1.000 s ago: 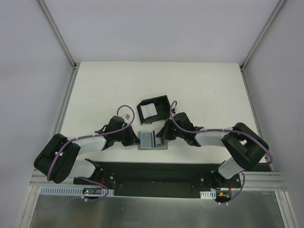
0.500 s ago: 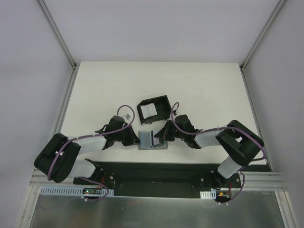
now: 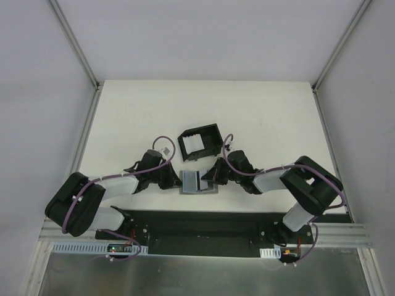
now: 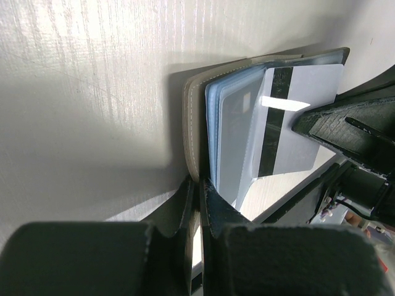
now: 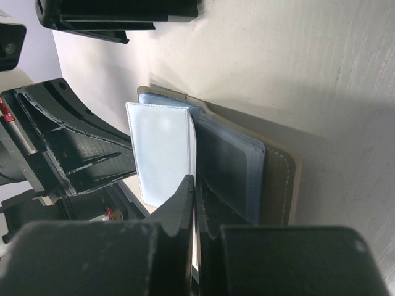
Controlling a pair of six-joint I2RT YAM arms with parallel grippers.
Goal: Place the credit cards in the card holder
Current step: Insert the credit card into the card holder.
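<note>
An open grey wallet (image 3: 210, 189) lies near the table's front edge, its pale blue sleeves standing up. My left gripper (image 3: 174, 180) is shut on the edge of the wallet's grey cover (image 4: 192, 123). From the other side, my right gripper (image 3: 212, 179) is shut on a pale sleeve (image 5: 162, 148). A credit card (image 4: 308, 92) shows its black stripe beside the right gripper's fingers (image 4: 345, 126). A blue sleeve has a clear window. The black card holder (image 3: 217, 139) stands apart, just behind the wallet.
The card holder's black wall (image 5: 117, 12) fills the top left of the right wrist view. A black strip (image 3: 203, 225) holds both arm bases along the near edge. White walls enclose the table on the left, right and back.
The right arm's elbow has swung inward and its gripper has shifted slightly left at the wallet. The left arm and the card holder have not moved. Both grippers stay shut.
</note>
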